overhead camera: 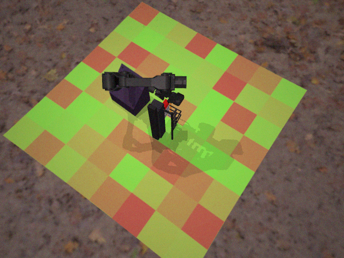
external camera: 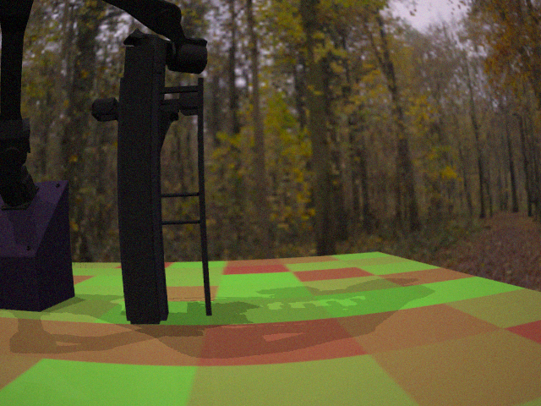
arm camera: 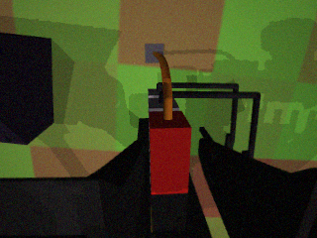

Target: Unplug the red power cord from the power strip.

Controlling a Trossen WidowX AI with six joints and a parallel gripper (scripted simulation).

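From the exterior side, the tall dark tower [overhead camera: 156, 120] [external camera: 142, 183] blocked all sight of the red plug [overhead camera: 166, 104] [arm camera: 169, 160]. The arm [overhead camera: 141, 82] [external camera: 146, 16] ran out of that frame at eleven o'clock. Overhead, the gripper's fingertips were too small and dark to tell; up close, its fingers were cut off at four and eight o'clock.
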